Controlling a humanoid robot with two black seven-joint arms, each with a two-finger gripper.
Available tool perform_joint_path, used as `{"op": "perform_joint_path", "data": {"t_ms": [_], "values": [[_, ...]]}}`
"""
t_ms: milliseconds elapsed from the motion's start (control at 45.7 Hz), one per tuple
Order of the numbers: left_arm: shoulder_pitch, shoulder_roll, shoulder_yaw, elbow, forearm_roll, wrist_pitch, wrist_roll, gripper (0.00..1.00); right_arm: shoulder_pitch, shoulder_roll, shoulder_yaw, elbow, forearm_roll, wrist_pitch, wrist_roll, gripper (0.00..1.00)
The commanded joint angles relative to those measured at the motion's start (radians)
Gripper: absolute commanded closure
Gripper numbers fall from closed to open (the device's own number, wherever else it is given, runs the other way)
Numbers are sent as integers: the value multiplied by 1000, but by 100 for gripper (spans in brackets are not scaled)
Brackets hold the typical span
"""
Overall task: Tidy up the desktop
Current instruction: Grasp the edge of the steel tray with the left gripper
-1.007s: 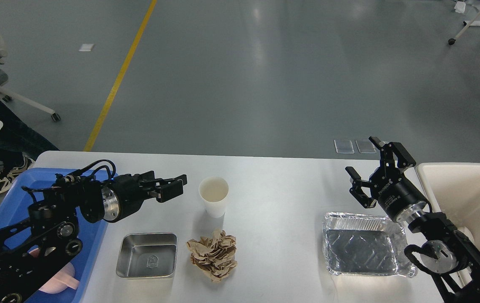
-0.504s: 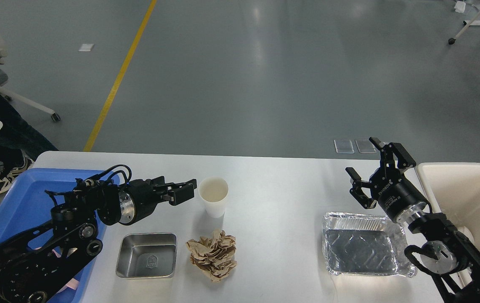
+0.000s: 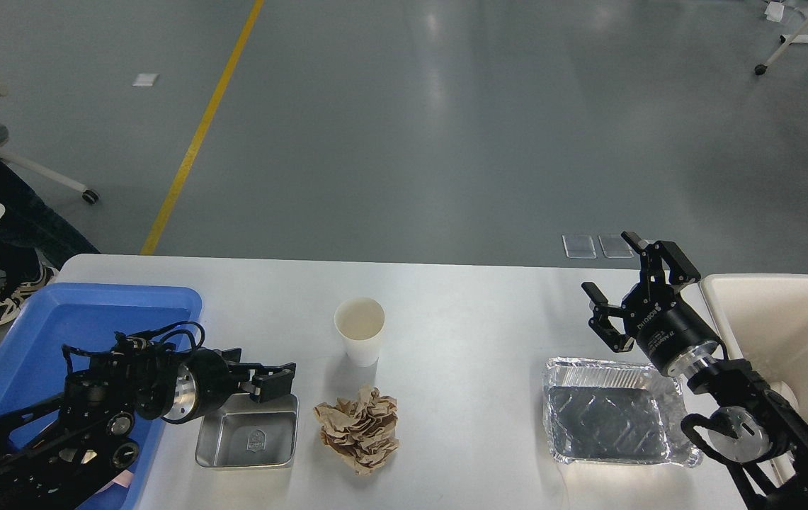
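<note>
Left gripper [image 3: 277, 381] hovers over the steel tray's [image 3: 247, 441] twelve-o'clock rim; its spread cannot be told. Right gripper [image 3: 623, 283] gapes empty above the desktop [image 3: 460, 312], three-o'clock side.

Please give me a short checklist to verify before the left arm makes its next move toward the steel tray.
1. Left gripper hangs over the far edge of the steel tray: ok.
2. Left gripper holds nothing: ok.
3. Whether its fingers are spread wide enough for the tray's rim: cannot tell.
4. Steel tray has nothing in it: ok.
5. Crumpled paper lies apart from the tray: ok.
6. Right gripper is open, far away above the foil tray: ok.
</note>
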Motion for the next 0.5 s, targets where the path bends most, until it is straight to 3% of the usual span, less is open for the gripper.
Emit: {"op": "perform_joint_path", "data": {"t_ms": [0,482], "values": [[0,54,58,-15,83,-2,-8,3,1,1,2,-1,0,-1,0,0],[19,96,118,-18,172,-2,-8,3,-3,-9,2,0,0,-1,0,0]]}}
